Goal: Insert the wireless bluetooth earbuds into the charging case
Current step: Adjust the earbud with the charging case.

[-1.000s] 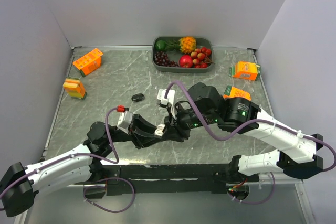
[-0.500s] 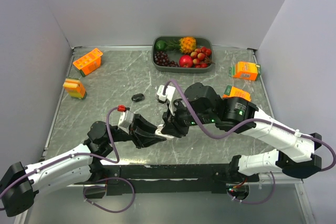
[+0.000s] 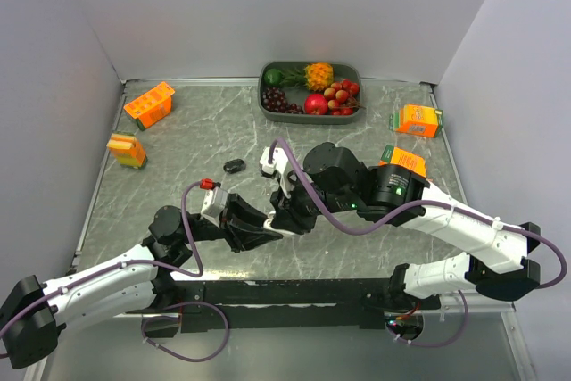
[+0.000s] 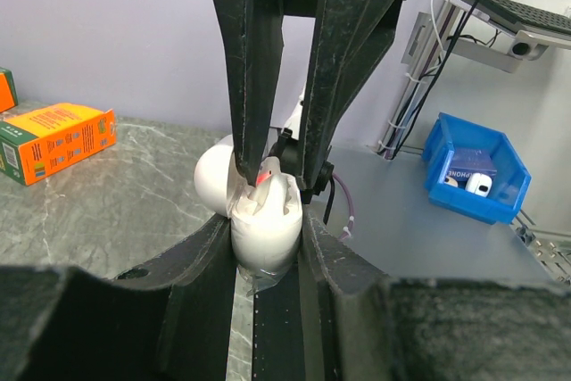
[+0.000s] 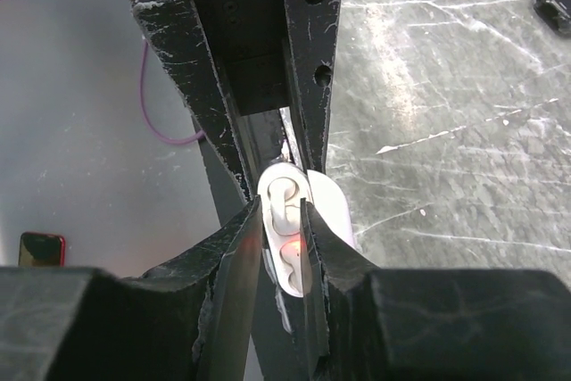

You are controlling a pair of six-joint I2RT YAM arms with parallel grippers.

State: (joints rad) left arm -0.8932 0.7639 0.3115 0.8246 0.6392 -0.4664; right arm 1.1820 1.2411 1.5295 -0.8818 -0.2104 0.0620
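My left gripper (image 4: 266,231) is shut on a white charging case (image 4: 263,220), held off the table with its lid (image 5: 332,207) swung open. A white earbud (image 5: 284,192) sits in the case's upper socket. The lower socket (image 5: 293,249) glows red. My right gripper (image 5: 281,207) points down onto the case, its jaws a narrow gap apart on either side of that earbud; whether they touch it I cannot tell. In the top view both grippers meet near the table's front middle (image 3: 272,223), and the case is partly hidden between them. No other earbuds show.
A small black object (image 3: 235,165) lies on the marble behind the grippers. A grey tray of fruit (image 3: 264,103) stands at the back. Orange cartons lie at the left (image 3: 149,104) (image 3: 127,150) and right (image 3: 417,120) (image 3: 403,160).
My right arm has shifted a little, and its jaws have narrowed slightly. The left arm holds the case still.
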